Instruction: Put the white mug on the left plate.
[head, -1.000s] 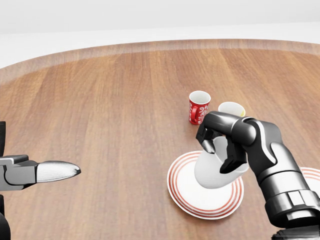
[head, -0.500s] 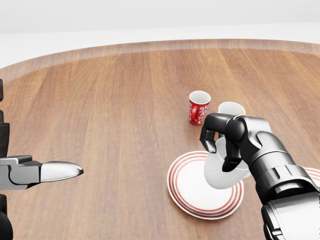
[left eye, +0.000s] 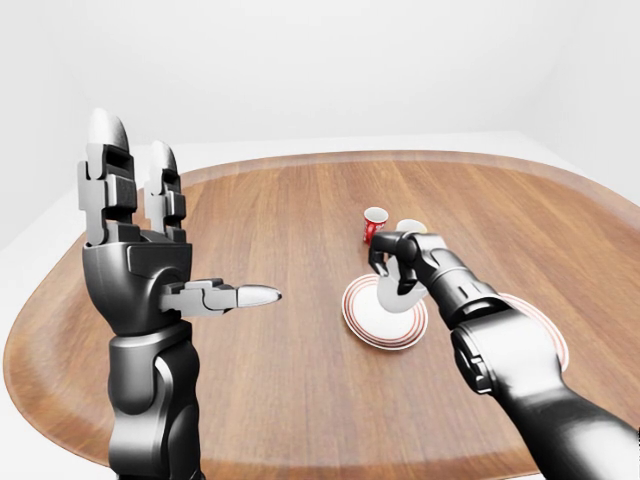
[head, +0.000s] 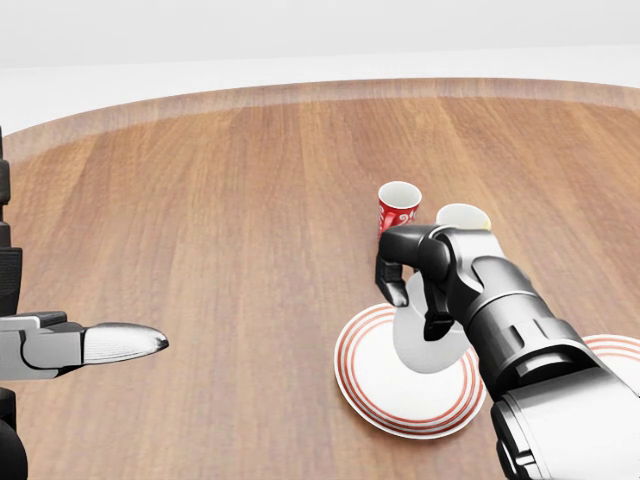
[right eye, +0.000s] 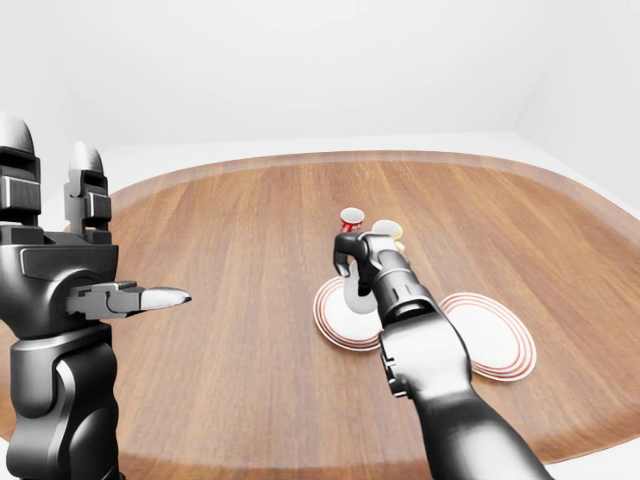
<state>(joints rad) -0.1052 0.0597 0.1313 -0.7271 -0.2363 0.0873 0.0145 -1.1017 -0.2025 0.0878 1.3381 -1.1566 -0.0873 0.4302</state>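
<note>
Right hand (head: 415, 285) fingers closed round tilted white mug (head: 425, 345), over left plate (head: 375, 385) near tabletop's (head: 200, 200) centre, left hand (left eye: 140, 270) spread, raised.

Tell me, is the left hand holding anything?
No, the left hand is raised with its fingers spread and empty, well to the left of the plate where the right hand grips the white mug.

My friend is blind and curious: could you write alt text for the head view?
A robot's right hand grips a white mug, tilted over the left plate, a red-ringed white plate on a round wooden table. A red mug and a pale mug stand just above it; the left hand waits open at the left edge.
</note>
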